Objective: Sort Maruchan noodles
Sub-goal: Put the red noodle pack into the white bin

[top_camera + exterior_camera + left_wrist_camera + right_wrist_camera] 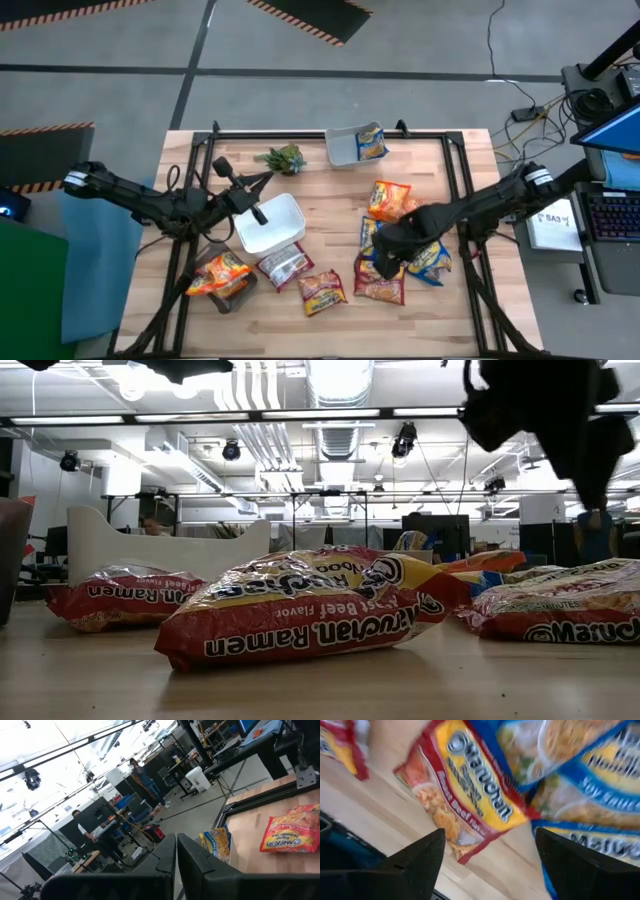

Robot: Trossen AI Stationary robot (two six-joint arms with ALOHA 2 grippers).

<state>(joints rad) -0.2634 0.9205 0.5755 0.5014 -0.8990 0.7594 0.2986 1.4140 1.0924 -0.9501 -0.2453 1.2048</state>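
Several Maruchan packets lie flat on the wooden table. A cluster on the right holds an orange one point(388, 198), blue-yellow ones point(432, 260) and a red Roast Beef one point(380, 288). My right gripper point(386, 256) hangs open just above this cluster. In the right wrist view its fingers point(490, 855) stand apart over the red packet point(470, 800), with blue packets point(590, 795) beside it. My left gripper point(256, 210) is shut and points level over the white tub point(272, 225). Its fingers point(176, 855) touch nothing.
Two more red packets point(322, 290) point(285, 265) lie near the front middle, and an orange one point(222, 272) sits on a clear tub at front left. A grey tub point(345, 147) at the far edge holds a blue-yellow packet point(372, 142). A small green plant point(283, 157) stands beside it.
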